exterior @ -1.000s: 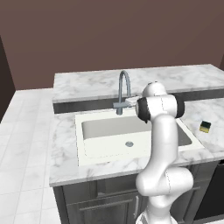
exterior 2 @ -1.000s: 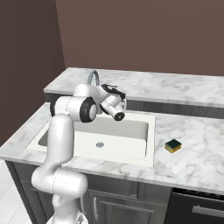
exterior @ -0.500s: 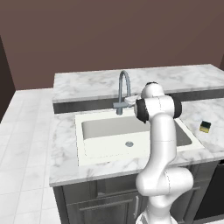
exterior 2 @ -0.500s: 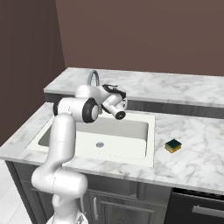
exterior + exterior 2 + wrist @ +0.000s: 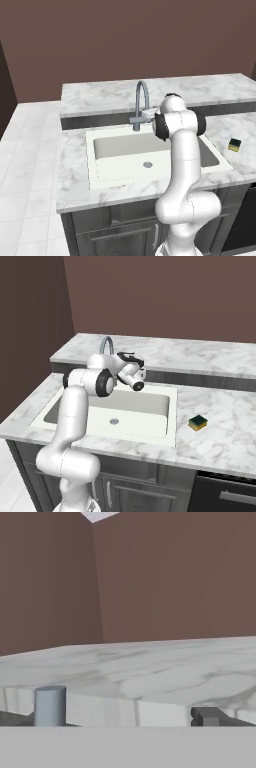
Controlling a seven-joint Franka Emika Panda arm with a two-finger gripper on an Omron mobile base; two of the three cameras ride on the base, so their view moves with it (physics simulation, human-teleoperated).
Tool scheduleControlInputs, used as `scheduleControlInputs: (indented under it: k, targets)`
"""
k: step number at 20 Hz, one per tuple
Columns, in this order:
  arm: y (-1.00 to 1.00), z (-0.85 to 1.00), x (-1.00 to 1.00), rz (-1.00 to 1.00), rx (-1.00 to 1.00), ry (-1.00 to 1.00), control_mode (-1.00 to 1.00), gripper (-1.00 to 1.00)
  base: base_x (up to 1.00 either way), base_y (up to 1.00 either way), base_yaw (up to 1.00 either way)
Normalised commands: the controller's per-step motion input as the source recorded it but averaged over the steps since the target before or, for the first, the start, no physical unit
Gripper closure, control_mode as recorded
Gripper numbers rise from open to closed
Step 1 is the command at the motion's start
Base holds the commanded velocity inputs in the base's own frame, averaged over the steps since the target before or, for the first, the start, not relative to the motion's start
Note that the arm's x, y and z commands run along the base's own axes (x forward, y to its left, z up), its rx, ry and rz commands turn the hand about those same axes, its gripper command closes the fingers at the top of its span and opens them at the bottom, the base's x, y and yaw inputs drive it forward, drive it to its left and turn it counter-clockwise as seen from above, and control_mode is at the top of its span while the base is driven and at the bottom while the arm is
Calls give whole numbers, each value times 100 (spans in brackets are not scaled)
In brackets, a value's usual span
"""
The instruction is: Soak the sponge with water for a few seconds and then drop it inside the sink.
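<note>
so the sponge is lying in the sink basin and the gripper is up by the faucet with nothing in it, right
Not quite: the sponge lies on the marble counter to the right of the sink, not in the basin, as the right base view shows. The rest holds: the gripper is up by the faucet, holding nothing.

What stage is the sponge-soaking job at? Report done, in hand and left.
Done: nothing visible. The sponge lies on the marble counter, right of the sink, dry and untouched, and no water runs from the faucet.
In hand: the gripper hovers open and empty beside the faucet, apparently heading for its handle.
Left: start the water, fetch the sponge, soak it, drop it in the sink.
</note>
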Motion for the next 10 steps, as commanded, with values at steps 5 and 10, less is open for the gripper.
scheduleControlInputs:
  k: [5, 10]
  targets:
    - [0, -21, 7, 0, 0, 0, -100, -100, 0, 0, 0]
    - [0, -26, 1, 0, 0, 0, -100, -100, 0, 0, 0]
